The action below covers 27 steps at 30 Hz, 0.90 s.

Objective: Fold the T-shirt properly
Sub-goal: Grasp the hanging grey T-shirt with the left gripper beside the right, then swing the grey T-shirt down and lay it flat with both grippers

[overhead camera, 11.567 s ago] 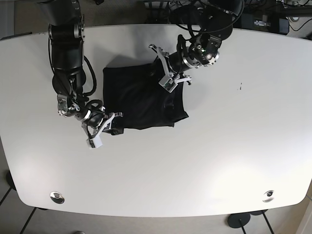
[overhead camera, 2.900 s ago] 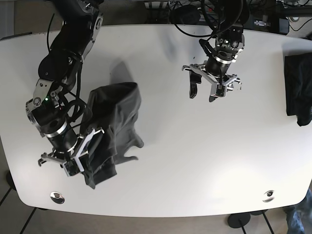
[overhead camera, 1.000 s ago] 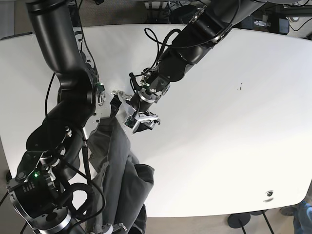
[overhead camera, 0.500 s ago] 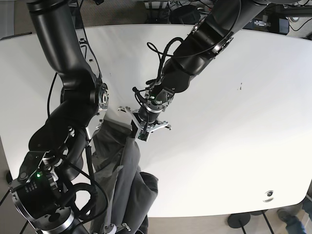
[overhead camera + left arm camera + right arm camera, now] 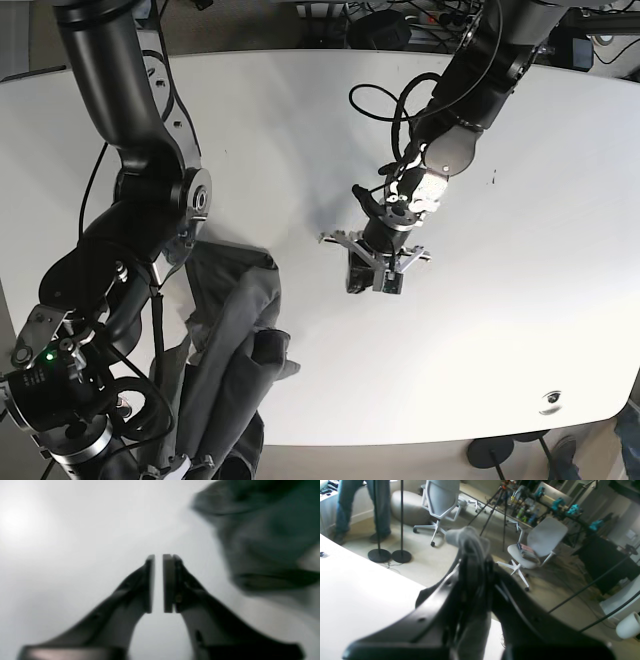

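Base view, left edge: right arm point(image 5: 150, 200), black, reaching down from the top of the frame to the lower left corner, close to the camera.

Right gripper point(image 5: 475, 562): seen from its wrist view, fingers point(image 5: 466, 580) pressed together on a bunch of grey cloth that sticks out above the tips. Held high, with the room floor beyond it.

T-shirt point(image 5: 235, 350): dark grey, hanging in long folds from the right gripper at the lower left of the base view, over the near-left part of the bench. Upper edge near the arm's elbow joint; lower part runs out of frame at the bottom. In the left wrist view the shirt point(image 5: 262, 535) shows as a blurred dark mass at upper right, apart from that gripper.

Bench point(image 5: 520, 330): white, rounded corners, bare surface right of centre. 2 round metal fittings near the front edge, 1 at the right point(image 5: 550, 402). Small dark mark point(image 5: 492, 180) on the right half.

Left gripper point(image 5: 378, 272): centre of the base view, pointing nearly level toward the bench's front edge, well apart from the shirt. In its wrist view the 2 fingers point(image 5: 150, 585) stand nearly closed, a narrow slit between the pads, nothing between them. View blurred.

Left arm point(image 5: 470, 90): black, with cables, coming from the top right.

Right wrist view, background: 2 white office chairs point(image 5: 442, 500), tripods point(image 5: 495, 502), 2 stand bases point(image 5: 391, 555), legs of a person point(image 5: 362, 507) in jeans at upper left.
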{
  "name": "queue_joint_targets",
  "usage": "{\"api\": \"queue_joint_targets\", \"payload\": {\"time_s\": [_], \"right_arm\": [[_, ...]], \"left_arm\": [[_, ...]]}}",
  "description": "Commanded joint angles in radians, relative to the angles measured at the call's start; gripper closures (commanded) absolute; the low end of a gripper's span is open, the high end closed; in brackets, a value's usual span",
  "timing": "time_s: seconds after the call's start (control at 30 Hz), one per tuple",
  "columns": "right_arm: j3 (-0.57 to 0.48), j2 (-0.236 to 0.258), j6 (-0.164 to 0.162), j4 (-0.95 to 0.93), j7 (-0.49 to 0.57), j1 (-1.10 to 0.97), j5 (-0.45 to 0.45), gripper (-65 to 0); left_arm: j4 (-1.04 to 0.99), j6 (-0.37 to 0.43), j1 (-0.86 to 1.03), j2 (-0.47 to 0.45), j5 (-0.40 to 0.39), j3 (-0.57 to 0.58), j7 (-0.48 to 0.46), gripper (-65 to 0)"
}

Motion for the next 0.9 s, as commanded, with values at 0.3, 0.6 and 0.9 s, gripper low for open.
{"api": "queue_joint_targets", "payload": {"time_s": [0.3, 0.6, 0.9], "right_arm": [[-0.008, -0.002, -0.001, 0.011, 0.038, 0.047, 0.016, -1.9], [-0.055, -0.003, -0.001, 0.014, 0.038, 0.068, 0.016, -1.9], [-0.052, -0.028, -0.001, 0.017, 0.040, 0.068, 0.016, -1.9]], "left_arm": [[-0.074, -0.017, -0.065, 0.100, -0.002, 0.188, -0.018, -37.1], [-0.436, -0.015, -0.236, 0.310, 0.009, 0.208, -0.089, -37.2], [-0.579, 0.074, -0.296, 0.310, 0.112, 0.203, -0.102, -33.5]]}}
